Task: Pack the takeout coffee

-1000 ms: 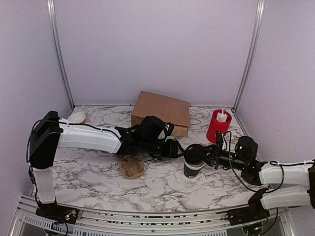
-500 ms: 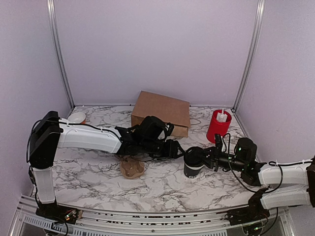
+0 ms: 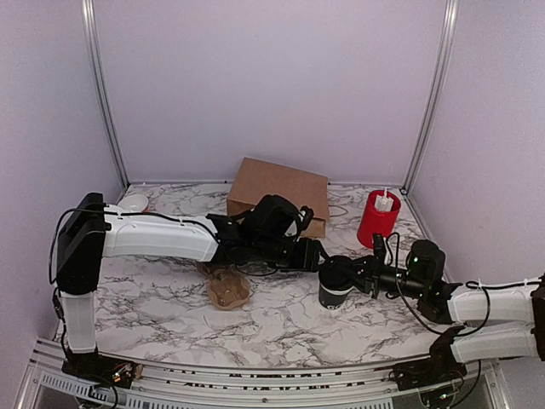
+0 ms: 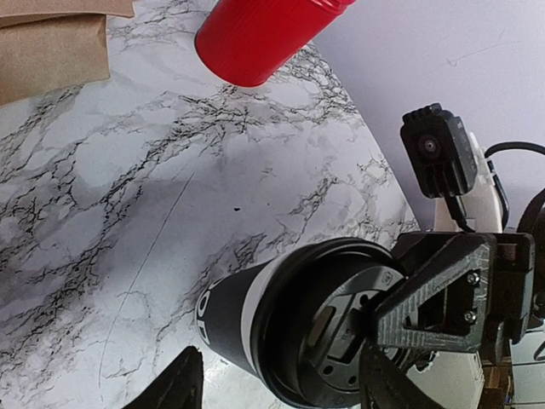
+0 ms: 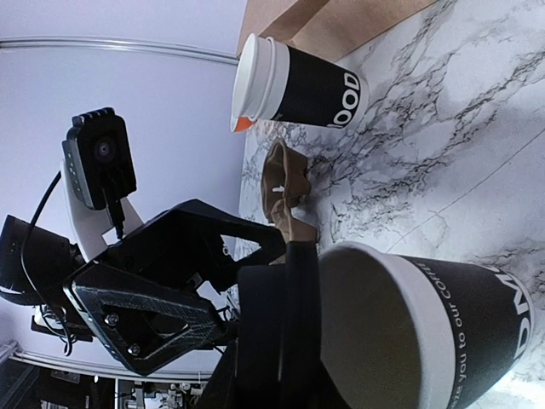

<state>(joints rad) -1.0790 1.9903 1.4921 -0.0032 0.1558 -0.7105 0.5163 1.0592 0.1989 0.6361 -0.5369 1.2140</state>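
Note:
The takeout coffee cup stands upright at centre right of the table, black with white lettering. My right gripper is shut on its black lid at the cup's mouth. In the right wrist view the lid stands edge-on against the rim and the white inside still shows. My left gripper is open just left of the cup. Its fingers straddle the cup without touching it, and the lid's top faces this camera.
A brown paper bag lies at the back centre. A red cylinder stands at the back right, close behind my right arm. A crumpled brown piece lies under my left forearm. A lidless cup sits at the far left.
My left gripper has moved right, closer to the cup, and its fingers now flank it. My right gripper stays shut on the lid at the cup's mouth.

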